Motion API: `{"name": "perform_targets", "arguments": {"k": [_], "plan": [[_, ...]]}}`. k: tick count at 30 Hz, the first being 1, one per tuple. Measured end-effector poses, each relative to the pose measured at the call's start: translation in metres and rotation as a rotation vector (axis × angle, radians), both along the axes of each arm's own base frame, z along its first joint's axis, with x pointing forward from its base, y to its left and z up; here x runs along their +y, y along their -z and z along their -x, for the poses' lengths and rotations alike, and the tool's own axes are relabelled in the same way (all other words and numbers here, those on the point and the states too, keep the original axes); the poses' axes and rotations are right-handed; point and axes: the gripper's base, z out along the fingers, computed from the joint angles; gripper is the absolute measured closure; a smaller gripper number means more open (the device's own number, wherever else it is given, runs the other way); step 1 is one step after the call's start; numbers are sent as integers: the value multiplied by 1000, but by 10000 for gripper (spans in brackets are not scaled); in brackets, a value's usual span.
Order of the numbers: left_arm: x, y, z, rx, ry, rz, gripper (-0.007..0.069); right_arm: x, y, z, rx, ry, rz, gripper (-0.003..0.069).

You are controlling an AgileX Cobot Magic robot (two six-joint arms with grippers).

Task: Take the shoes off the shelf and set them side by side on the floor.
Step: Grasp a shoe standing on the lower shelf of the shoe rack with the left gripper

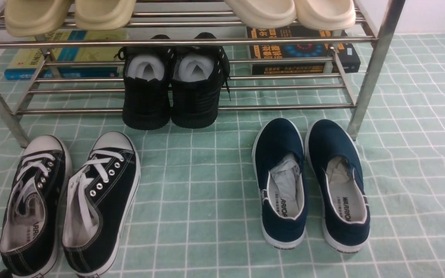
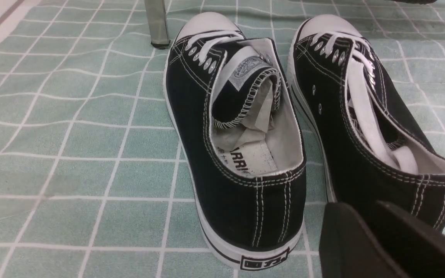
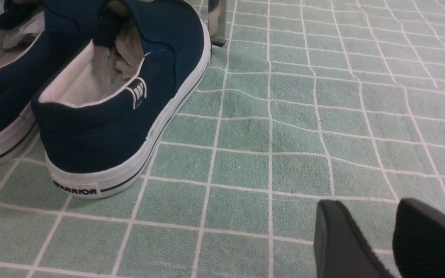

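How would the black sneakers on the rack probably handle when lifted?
The black sneakers likely hold their shape at the heel, given thick soles and white paper stuffing. The loose laces would probably dangle and might snag on the rack. Their heels overhang the front tube, so a careless push could tip them.

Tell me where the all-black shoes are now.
In the front view, the all-black shoes are on the lower tier of the rack, left of centre, between the two book piles.

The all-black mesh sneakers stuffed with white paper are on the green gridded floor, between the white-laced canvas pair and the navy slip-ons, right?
Not on the floor: the front view shows the sneakers on the silver metal rack's lower tier.
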Motion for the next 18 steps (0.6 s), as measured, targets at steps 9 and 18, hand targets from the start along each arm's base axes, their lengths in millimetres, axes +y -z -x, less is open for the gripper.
{"name": "perform_targets", "arguments": {"k": [9,18], "plan": [[-15,-8,-1,-9,-79,979,484,0,0,0,0,0,0,420],[-9,-20,-3,-138,-112,1230,480,0,0,0,0,0,0,420]]}}
